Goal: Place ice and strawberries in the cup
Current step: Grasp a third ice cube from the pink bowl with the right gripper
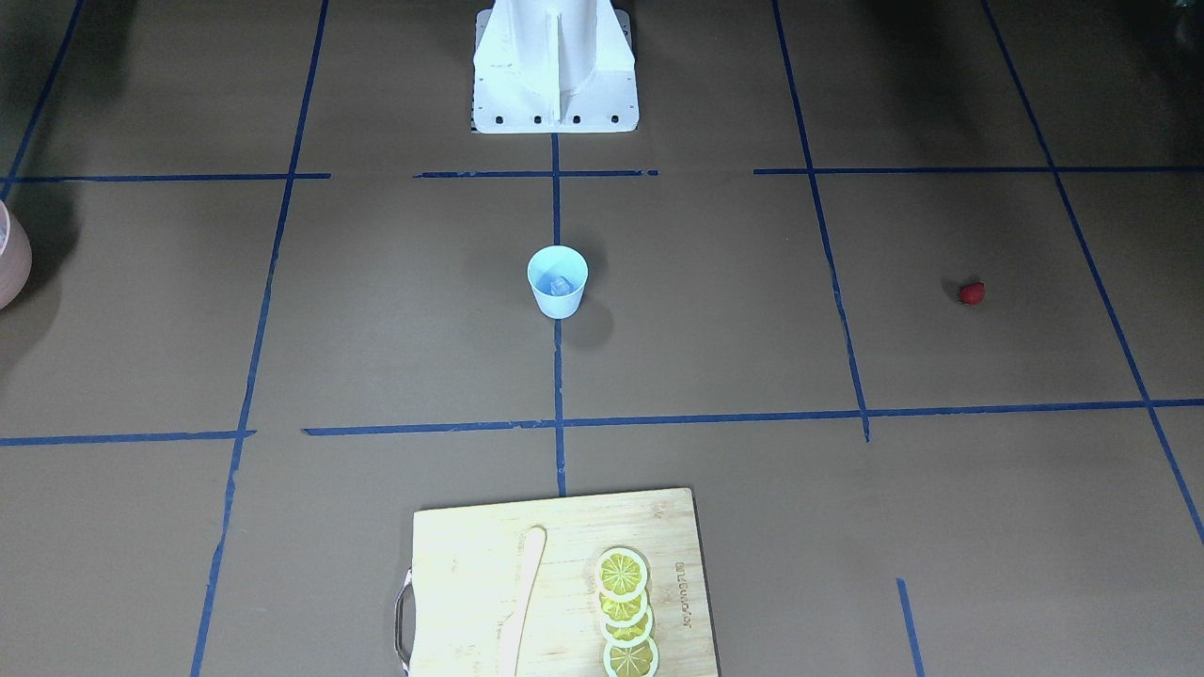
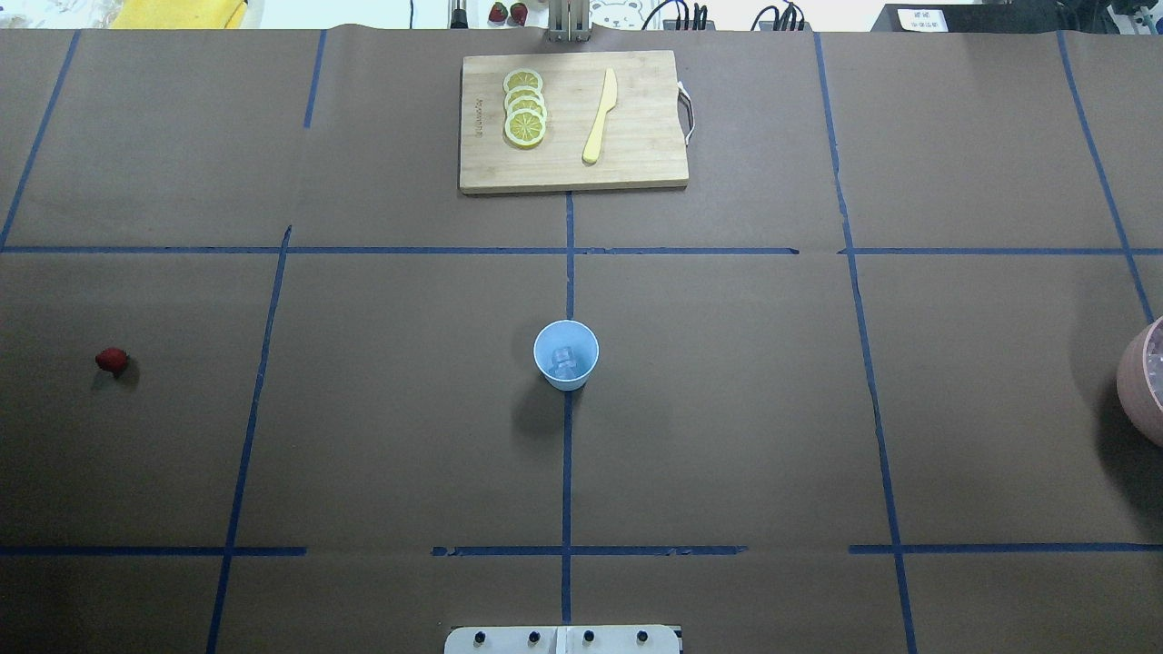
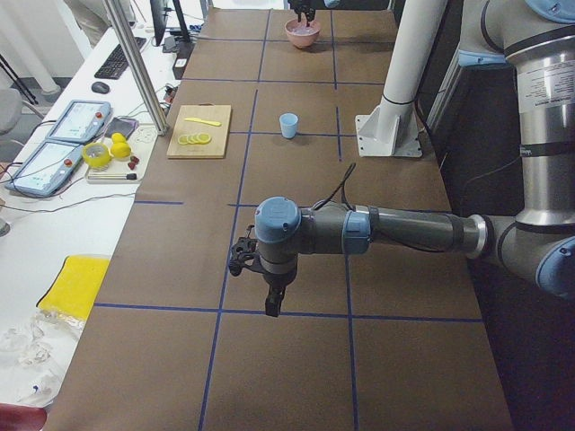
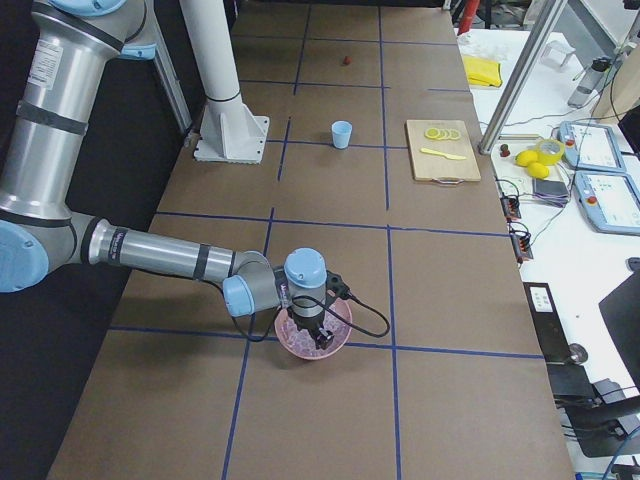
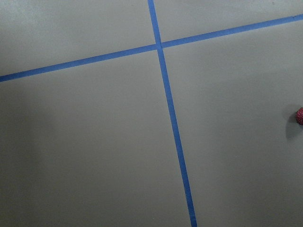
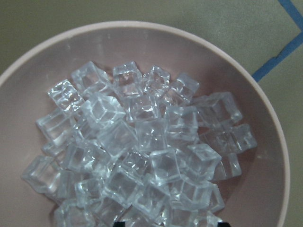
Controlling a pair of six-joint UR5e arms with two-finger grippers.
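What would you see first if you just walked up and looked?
The pink bowl heaped with clear ice cubes, far out on the robot's right, with the right hand hanging over it. Then the little blue cup alone in the middle of the table, and one red strawberry far off on the robot's left.

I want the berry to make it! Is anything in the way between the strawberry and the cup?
Nothing visible is. The strawberry lies on the bare brown table, and only a flat blue tape line crosses the path to the cup. The cutting board sits well off to the side.
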